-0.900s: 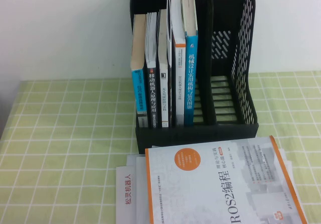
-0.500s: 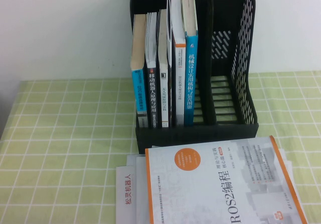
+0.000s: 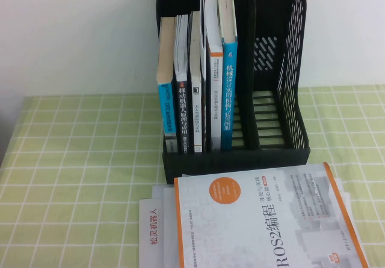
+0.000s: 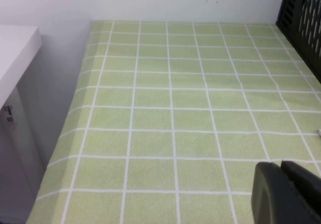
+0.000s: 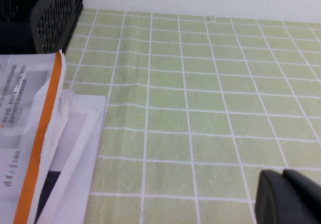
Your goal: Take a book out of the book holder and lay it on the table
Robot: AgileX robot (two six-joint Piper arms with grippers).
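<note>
- We see the book (image 3: pixel 229 94), with its bright blue spine and white characters, standing upright in the book holder (image 3: pixel 289 100), as the rightmost of the six volumes there; its top edge runs out of the high view.
- The holder sits at the back of the counter (image 3: pixel 78 160) against the white wall, and its upper rim is cut off by the high view's top edge. The two slots to the right of the book hold nothing we can make out.
- Left of the book stand a white book with an orange band (image 3: pixel 214 88), a thin dark one, a white-spined one, a black-spined one (image 3: pixel 183 109) and a shorter one with a blue lower spine (image 3: pixel 166 109); their small print is too fine for us to read.
- In front of the holder a white book with an orange edge (image 3: pixel 264 220) lies flat on a pile of papers (image 3: pixel 153 232), both cut off by the bottom edge.
- Neither arm shows in the high view.
- The left gripper (image 4: pixel 288 194) hangs over bare checked cloth near the counter's left edge. Only a dark corner of it is visible, with the fingers pressed together and holding nothing.
- The right gripper (image 5: pixel 288 199) hovers over the cloth to the right of the pile, likewise seen only as a dark tip, fingers together and holding nothing.
</note>
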